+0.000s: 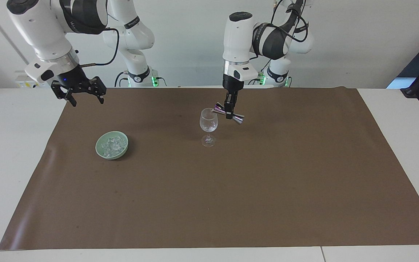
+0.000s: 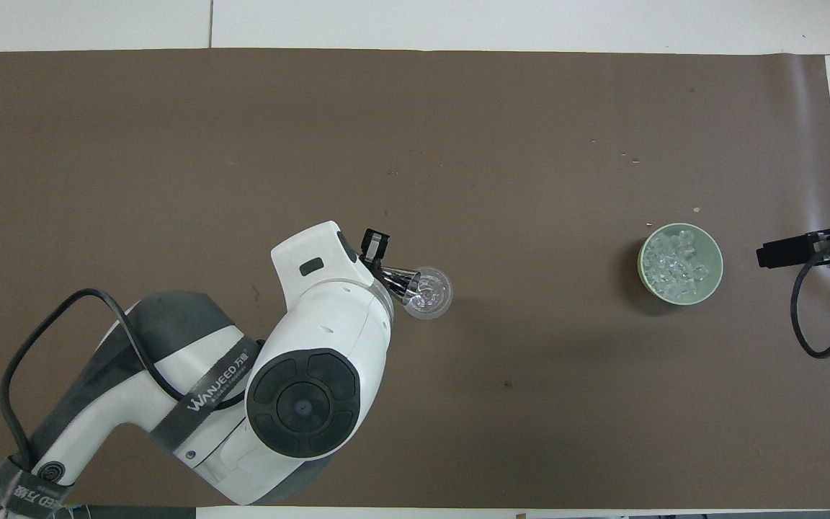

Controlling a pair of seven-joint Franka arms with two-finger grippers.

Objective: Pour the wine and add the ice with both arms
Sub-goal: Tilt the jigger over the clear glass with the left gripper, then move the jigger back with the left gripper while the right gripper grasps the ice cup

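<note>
Facing view first. Clamped shut in the left gripper (image 1: 230, 109), at its narrow waist: one steel jigger (image 1: 228, 113), tipped onto its side. Long axis along the table's length, one mouth at the rim of the stemmed glass (image 1: 208, 123), the other mouth pointing toward the left arm's end. Standing upright at mid-table on the brown mat (image 1: 231, 203): that one glass. Impossible to tell how much clear liquid sits in it.

Hovering wide open and empty over the mat, at the right arm's end: the right gripper (image 1: 82, 96). Lying about as far from the robots as that gripper and slightly toward mid-table: the pale green bowl (image 1: 98, 147) with the ice (image 1: 113, 144) heaped inside. Well apart from the glass, and far nearer to the right arm than to the left. Likely the relation that matters next: down and slightly toward mid-table to reach the cubes, then along the table to the glass.

Overhead view next. Mostly hidden under the left arm's wrist: the grip itself. Showing past it: the jigger (image 2: 400, 277), its mouth overlapping the glass (image 2: 433, 297). Only just in view at the picture's edge: the right gripper, level with the bowl (image 2: 642, 263) and apart from it.

Counted: two arms, one jigger, one glass, one bowl, one heap of ice, cubes too many and too small to number.
</note>
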